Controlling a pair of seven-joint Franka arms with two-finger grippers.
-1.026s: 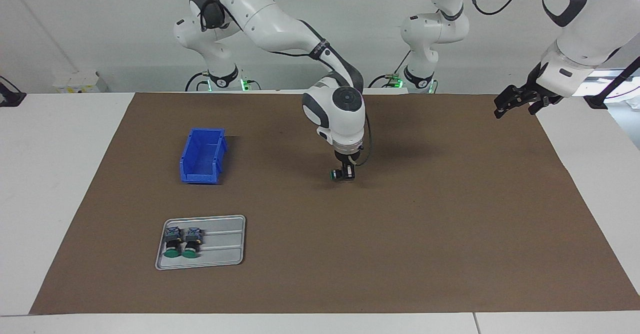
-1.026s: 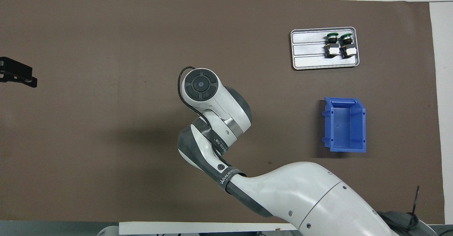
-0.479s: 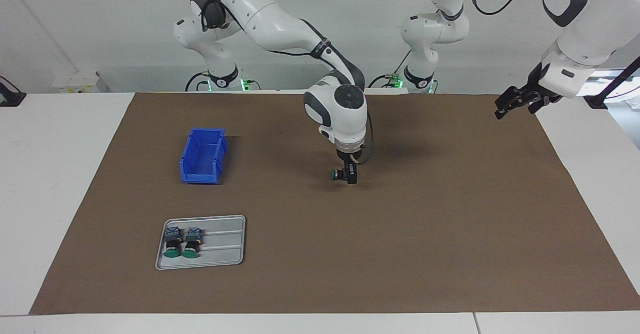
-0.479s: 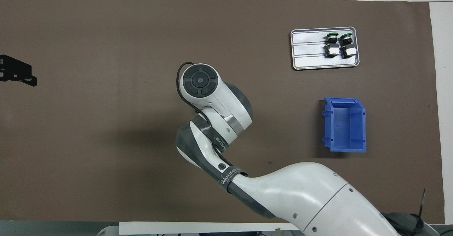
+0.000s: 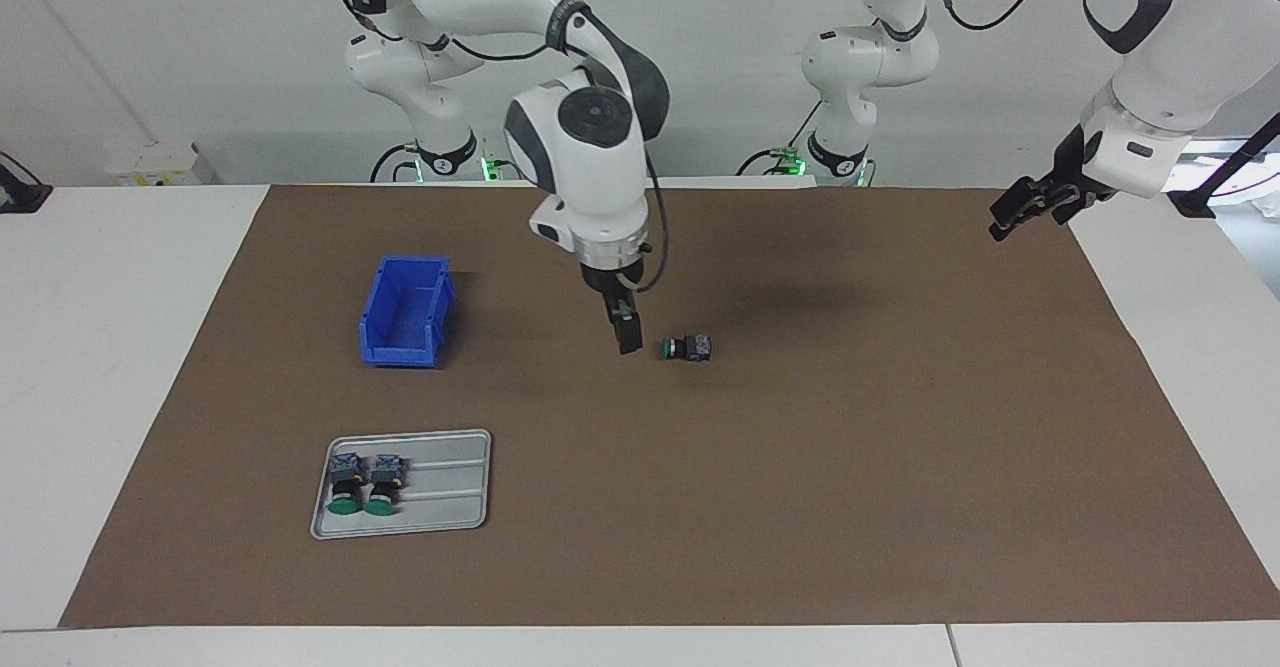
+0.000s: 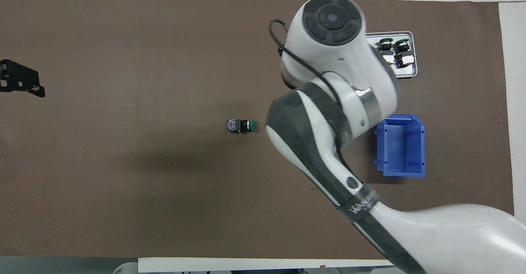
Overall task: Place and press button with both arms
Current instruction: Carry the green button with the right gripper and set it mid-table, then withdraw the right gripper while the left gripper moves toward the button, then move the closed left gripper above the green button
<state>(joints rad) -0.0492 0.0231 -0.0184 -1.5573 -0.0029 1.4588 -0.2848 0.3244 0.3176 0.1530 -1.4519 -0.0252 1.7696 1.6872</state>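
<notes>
The right gripper hung empty above the brown mat, its fingers apart, just beside the button toward the right arm's end. The button lay on its side on the mat, mid-tabletop, touching nothing. The left gripper, fingers spread and empty, waited over the mat's edge at the left arm's end.
</notes>
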